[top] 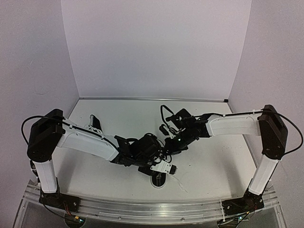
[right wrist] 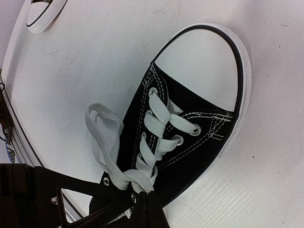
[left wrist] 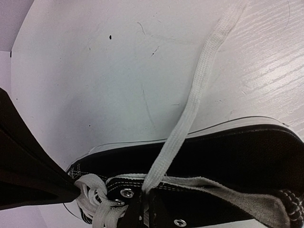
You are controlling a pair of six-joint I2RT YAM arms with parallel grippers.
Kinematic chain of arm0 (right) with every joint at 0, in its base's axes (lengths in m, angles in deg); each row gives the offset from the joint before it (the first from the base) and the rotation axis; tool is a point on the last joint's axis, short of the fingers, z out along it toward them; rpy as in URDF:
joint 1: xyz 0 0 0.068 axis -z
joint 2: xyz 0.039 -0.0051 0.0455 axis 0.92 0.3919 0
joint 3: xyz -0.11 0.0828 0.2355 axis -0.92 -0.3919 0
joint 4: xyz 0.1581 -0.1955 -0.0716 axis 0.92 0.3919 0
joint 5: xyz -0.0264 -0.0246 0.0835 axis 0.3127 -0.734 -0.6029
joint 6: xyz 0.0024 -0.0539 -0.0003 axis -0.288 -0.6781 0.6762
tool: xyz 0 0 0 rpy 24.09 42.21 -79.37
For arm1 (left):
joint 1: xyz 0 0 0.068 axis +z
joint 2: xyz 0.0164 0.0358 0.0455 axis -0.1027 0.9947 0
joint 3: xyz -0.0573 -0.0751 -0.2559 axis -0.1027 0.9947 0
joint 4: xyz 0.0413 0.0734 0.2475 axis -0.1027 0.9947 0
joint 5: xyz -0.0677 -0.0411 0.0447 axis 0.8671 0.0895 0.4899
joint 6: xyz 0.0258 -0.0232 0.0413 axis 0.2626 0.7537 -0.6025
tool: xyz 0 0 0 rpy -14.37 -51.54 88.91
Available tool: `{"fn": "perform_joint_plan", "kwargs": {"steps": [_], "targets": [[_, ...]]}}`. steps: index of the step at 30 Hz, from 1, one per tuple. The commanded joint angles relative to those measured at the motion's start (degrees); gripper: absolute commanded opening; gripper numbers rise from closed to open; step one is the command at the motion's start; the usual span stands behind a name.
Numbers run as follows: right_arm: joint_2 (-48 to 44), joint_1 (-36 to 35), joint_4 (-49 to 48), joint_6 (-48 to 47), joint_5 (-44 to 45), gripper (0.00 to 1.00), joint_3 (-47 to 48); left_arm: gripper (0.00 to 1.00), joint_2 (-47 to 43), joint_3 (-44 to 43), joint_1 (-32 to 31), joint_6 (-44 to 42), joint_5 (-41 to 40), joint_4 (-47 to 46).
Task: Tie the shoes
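Note:
One black shoe (right wrist: 190, 128) with a white toe cap lies under both grippers; in the top view only a small part of this shoe (top: 158, 179) shows below the arms. My left gripper (left wrist: 142, 202) is shut on a white lace (left wrist: 190, 109) that runs slack from the jaws across the shoe's side (left wrist: 237, 156) and out over the table. Shut at the lace knot (right wrist: 137, 176), my right gripper (right wrist: 149, 202) has a loose lace loop (right wrist: 97, 128) lying to its left. The second shoe (top: 95, 121) lies at the back left, and its toe (right wrist: 45, 12) shows in the right wrist view.
The white table (top: 213, 161) is closed in by white walls at the back and sides. Both arms meet over the table's middle. A metal rail (top: 142, 209) runs along the near edge.

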Motion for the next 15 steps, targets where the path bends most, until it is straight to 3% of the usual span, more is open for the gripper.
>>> {"fn": "perform_joint_plan", "kwargs": {"steps": [1, 15], "targets": [[-2.4, -0.5, -1.6, 0.6, -1.3, 0.0, -0.1, 0.0, -1.5, -0.7, 0.2, 3.3, -1.8, -2.8], [-4.0, -0.5, -2.8, 2.1, -1.2, 0.0, -1.4, 0.0, -3.0, 1.8, 1.6, 11.3, -3.0, -10.7]]}}
